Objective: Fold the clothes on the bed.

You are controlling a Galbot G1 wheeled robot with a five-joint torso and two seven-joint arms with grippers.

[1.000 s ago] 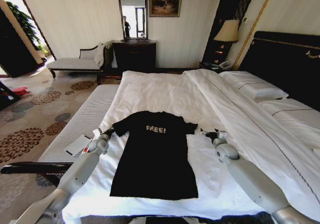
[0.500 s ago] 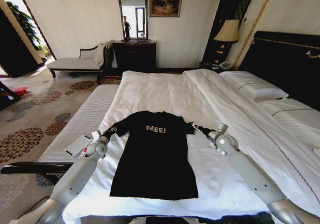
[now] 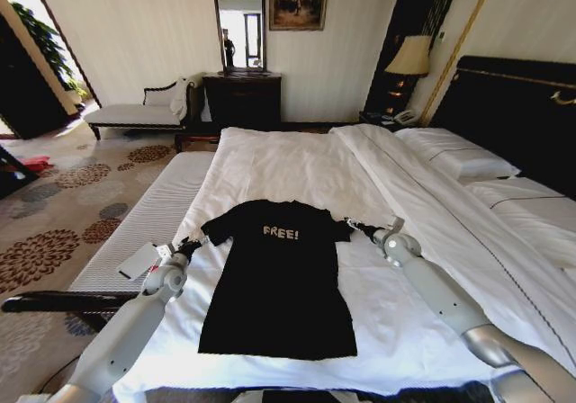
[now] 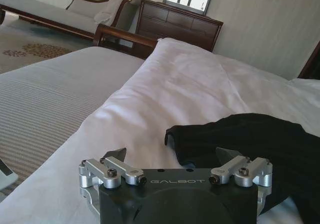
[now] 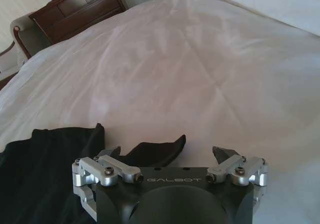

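Sleeves were my aim: the black T-shirt (image 3: 277,277) lay flat at lower centre of the bed (image 3: 270,165), so I set my left claw (image 3: 191,244) and right claw (image 3: 356,228), both open, at them.

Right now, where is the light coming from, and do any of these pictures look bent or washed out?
Head view: daylight enters from the far-left doorway; walls bow at the edges, a wide-lens bend; the T-shirt reads as a flat black patch on the bright bed. Left wrist view: the left gripper casts soft shadow on the sheet. Right wrist view: white bedding glares beyond the right gripper.
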